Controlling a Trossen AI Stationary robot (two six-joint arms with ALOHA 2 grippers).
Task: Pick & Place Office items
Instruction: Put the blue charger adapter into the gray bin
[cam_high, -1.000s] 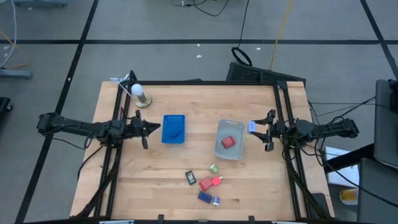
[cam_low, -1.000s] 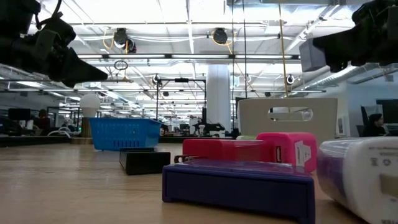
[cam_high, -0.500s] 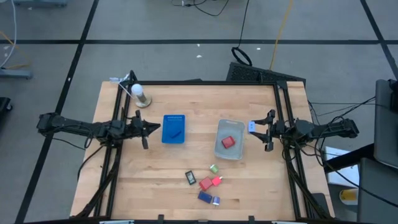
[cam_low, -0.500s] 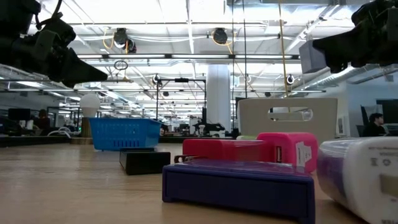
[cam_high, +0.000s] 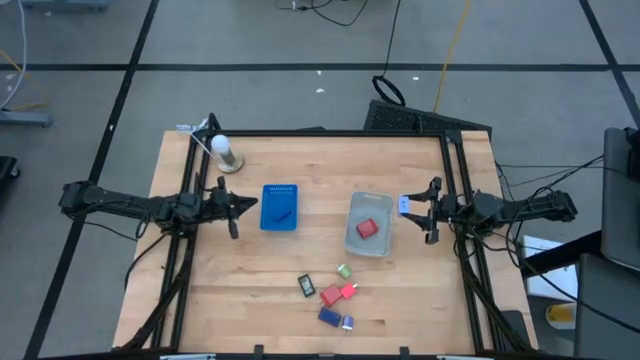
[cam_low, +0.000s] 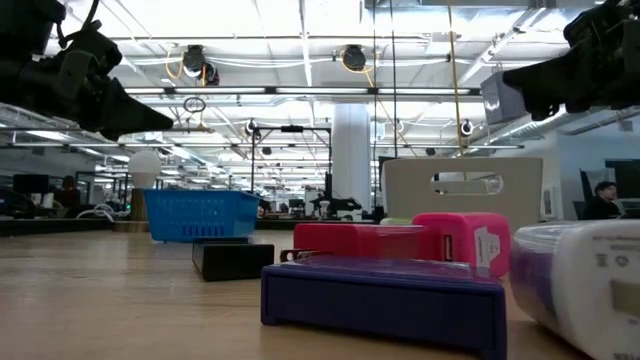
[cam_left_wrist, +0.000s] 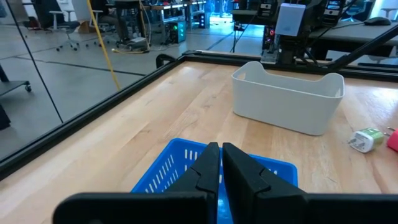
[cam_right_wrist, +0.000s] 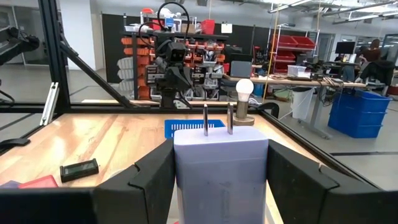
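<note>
My right gripper hovers just right of the clear bin and is shut on a pale blue plug block. One red piece lies in the bin. My left gripper is shut and empty, with its fingers over the left edge of the blue tray. A dark blue piece lies in that tray. Near the table's near edge lie a dark piece, a green one, a red one, a blue one and a pale blue one. My right gripper pinches the pale blue plug block by its two opposite side faces, one finger on each side. The fingers reach in level from the table's right. The block is lifted clear of the table, and its two metal prongs point straight up.
A light bulb on a stand is near the table's far left corner. A black metal frame runs along the table's edges. Bare wood lies between the tray and the bin and along the far side. People sit in the room beyond.
</note>
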